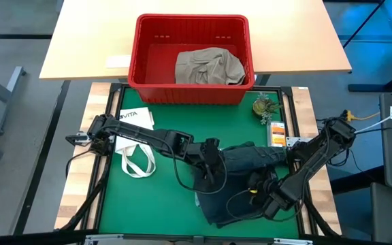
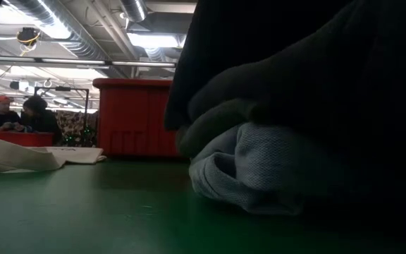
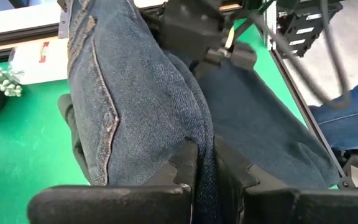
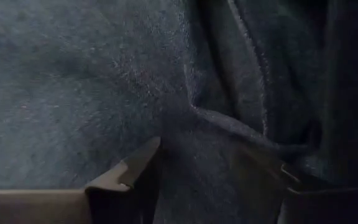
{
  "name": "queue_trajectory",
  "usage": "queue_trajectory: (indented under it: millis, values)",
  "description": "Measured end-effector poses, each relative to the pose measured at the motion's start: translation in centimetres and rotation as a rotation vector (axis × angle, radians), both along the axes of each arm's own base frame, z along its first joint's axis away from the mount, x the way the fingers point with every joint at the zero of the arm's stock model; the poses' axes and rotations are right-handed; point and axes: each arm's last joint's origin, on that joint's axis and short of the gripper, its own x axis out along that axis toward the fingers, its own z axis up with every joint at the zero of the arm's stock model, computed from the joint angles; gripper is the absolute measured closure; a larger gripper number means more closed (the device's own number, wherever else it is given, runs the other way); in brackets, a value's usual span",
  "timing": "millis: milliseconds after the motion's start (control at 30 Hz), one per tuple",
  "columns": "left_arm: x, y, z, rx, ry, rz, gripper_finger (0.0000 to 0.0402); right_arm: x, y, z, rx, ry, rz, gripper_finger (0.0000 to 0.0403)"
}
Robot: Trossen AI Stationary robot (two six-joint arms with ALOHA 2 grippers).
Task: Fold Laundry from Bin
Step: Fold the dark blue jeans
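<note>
Red plastic bin (image 1: 192, 88) sits at the table's far edge, a khaki-beige garment (image 1: 208, 67) crumpled inside. Left to right on the green mat (image 1: 148, 197): white tote bag (image 1: 133, 151), left gripper (image 3: 205, 163) pinched tight on the jeans (image 1: 250, 160), right gripper (image 4: 219, 171) spread around denim, small plant (image 1: 264, 107) beyond.

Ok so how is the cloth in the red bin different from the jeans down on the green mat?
The khaki garment is beige; the jeans are blue denim. The khaki garment lies crumpled inside the red bin, untouched, while the jeans lie on the green mat with the left gripper pinching a fold and the right gripper pressed against them. Both are soft cloth, neither yet folded flat.
</note>
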Motion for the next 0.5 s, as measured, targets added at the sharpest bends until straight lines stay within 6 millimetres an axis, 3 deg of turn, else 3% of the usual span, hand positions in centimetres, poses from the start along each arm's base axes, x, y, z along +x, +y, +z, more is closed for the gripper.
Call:
queue_trajectory:
  millis: [267,500]
  values:
    - [0.0,0.0,0.0,0.000,0.000,0.000,0.0376,0.8,1.0,4.8,0.067,0.118,0.128,0.0221]
    - [0.1,0.2,0.0,0.001,-0.002,0.005,0.0376,1.4,2.5,9.6,0.098,0.095,0.342,0.0221]
